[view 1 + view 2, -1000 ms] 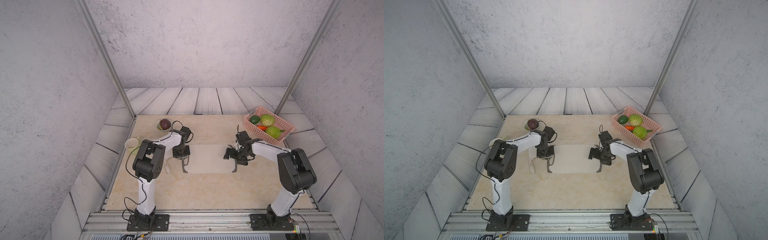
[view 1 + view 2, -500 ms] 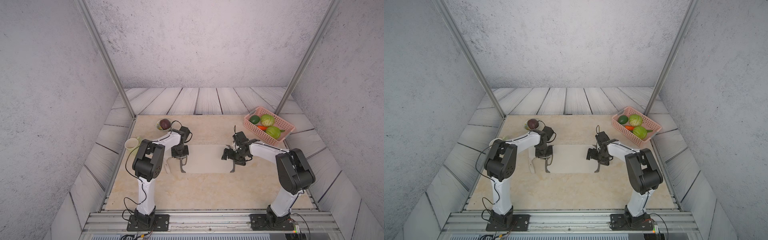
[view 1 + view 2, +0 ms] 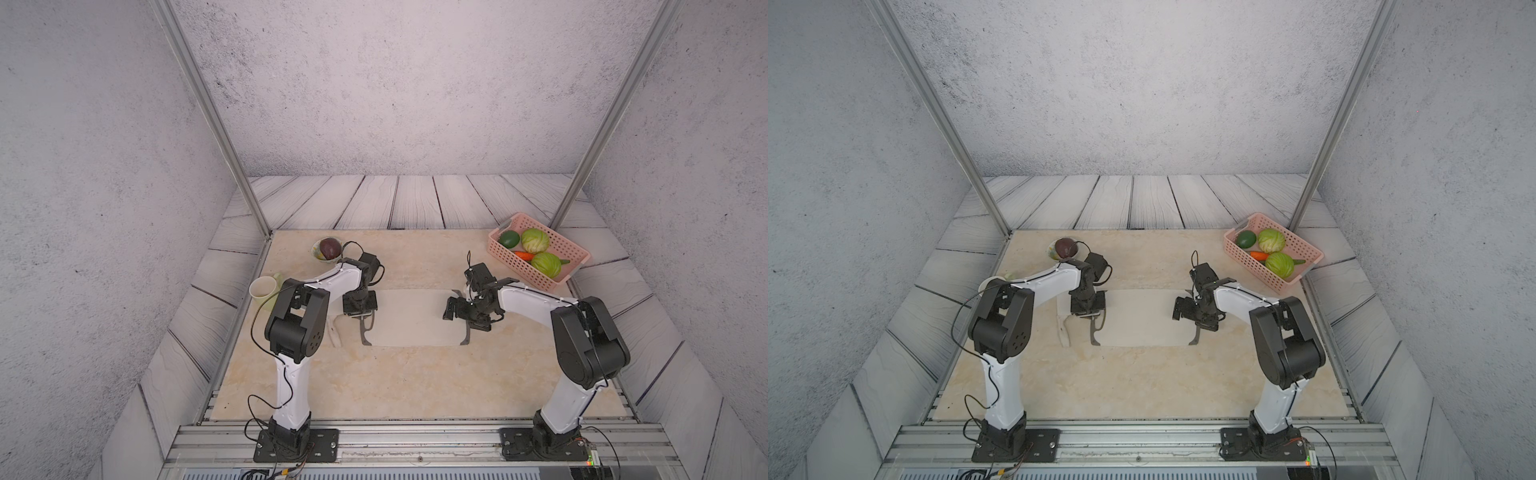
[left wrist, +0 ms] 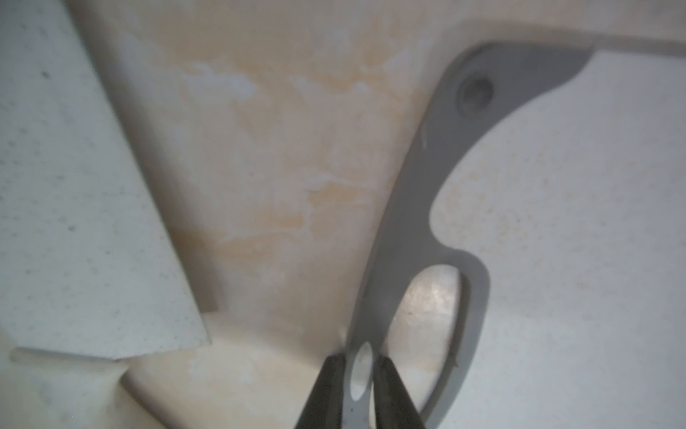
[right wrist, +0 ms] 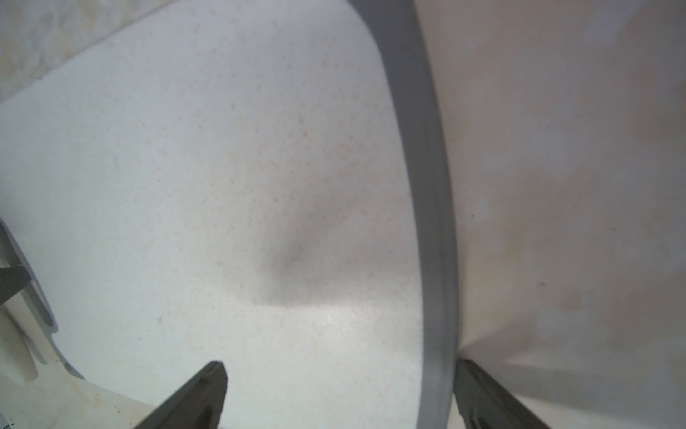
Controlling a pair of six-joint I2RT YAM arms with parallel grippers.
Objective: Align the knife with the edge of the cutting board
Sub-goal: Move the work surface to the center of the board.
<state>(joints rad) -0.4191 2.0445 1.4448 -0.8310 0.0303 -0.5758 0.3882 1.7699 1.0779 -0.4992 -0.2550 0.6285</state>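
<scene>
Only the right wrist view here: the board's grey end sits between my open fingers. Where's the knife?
Observer: The knife lies flat on the table off the far end of the cutting board, beside the left arm.
Operator: Touching the board?
Observer: No. The left wrist view shows bare table between the blade and the grey trim.
Operator: And the left hand?
Observer: The left hand is shut on that trim, next to the slot hole.

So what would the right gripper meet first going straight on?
Probably the board: the open right gripper points down at its grey-trimmed end, jaws straddling the trim, though depth is unclear.
</scene>
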